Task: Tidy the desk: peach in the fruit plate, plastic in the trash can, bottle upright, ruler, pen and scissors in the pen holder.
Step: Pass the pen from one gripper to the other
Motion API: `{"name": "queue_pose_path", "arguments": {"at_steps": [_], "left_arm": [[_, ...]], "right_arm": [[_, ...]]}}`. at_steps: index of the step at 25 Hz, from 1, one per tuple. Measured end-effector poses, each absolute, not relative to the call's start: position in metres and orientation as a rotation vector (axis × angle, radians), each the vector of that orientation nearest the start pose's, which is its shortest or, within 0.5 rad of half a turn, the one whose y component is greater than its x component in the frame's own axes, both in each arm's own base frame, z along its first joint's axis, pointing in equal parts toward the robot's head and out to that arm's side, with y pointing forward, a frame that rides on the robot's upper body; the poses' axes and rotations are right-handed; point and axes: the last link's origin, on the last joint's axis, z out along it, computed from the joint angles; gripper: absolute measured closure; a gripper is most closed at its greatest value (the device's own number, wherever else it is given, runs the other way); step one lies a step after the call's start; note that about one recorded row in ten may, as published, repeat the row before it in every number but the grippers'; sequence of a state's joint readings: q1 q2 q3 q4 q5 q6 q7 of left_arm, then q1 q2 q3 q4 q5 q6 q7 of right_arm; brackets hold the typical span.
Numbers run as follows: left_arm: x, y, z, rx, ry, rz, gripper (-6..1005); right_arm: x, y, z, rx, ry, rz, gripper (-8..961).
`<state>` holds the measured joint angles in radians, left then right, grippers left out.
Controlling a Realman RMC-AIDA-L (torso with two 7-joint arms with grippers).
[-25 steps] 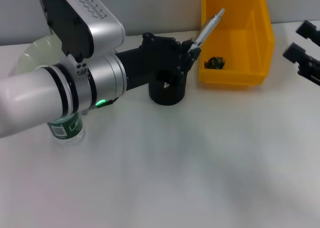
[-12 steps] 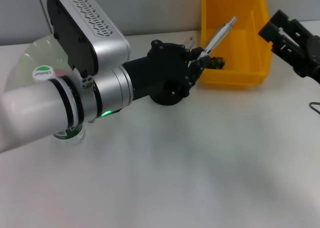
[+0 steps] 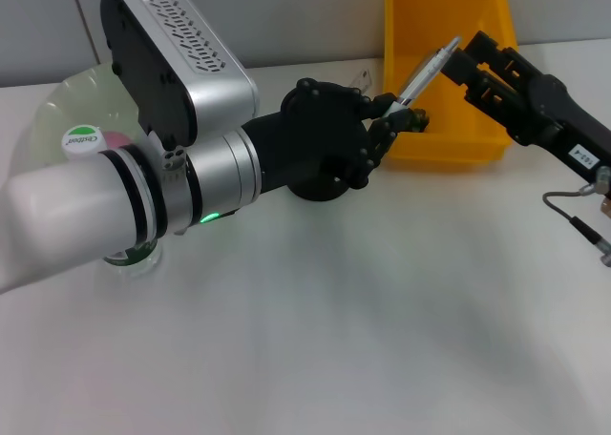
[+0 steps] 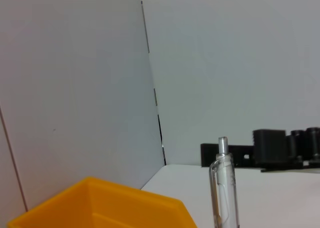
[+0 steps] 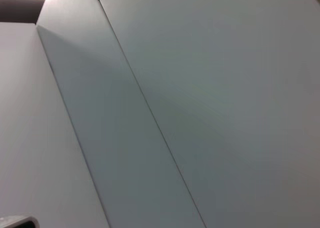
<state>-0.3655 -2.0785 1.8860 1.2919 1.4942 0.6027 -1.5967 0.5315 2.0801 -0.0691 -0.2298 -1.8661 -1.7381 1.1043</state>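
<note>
Closing on pen: right end effector.

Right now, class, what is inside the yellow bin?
Inside the yellow bin, one small dark object shows near its front wall. The left gripper, its pen, and the right gripper hide the rest.
</note>
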Motion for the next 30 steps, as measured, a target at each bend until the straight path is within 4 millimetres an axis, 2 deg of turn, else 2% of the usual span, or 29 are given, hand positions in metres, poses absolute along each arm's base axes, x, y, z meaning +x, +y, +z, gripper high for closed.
{"name": "queue_pose_path", "arguments": {"at_steps": [12, 23, 30], "left_arm": [[-0.096, 0.334, -0.079, -2.583, -0.131, -0.648, 854], [-0.093, 0.335, -0.079, -2.587, -0.121, -0.652, 854], [-0.094, 0.335, -0.08, -2.591, -0.122, -0.65, 854]], "right_arm": [[0.256, 0.317, 0.007, -2.162, 0.674, 1.445, 152], [0.254, 0.319, 0.007, -2.162, 0.655, 1.439, 539], [0.252, 0.32, 0.005, -2.163, 0.643, 1.44, 541]]}}
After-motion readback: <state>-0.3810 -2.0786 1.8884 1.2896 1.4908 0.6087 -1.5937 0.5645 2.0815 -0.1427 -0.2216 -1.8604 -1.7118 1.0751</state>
